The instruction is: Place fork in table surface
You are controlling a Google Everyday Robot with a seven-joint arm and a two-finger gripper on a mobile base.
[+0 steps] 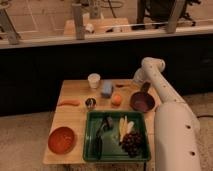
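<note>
The fork [124, 85] seems to lie flat on the bench [75, 117] near its far edge, between a blue object [107, 89] and the purple bowl [142, 102]. Finishing well means withdrawing straight up so nothing drags it. The hand [142, 85] hangs just beside it, with the arm folded down from a high elbow. Whether the hand grips or has let go, I cannot tell.

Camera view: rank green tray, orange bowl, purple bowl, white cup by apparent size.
1. green tray
2-3. orange bowl, purple bowl: look alike; the orange one is nearer the camera, so unranked
4. white cup
Gripper: over the table's far right, behind the purple bowl.
</note>
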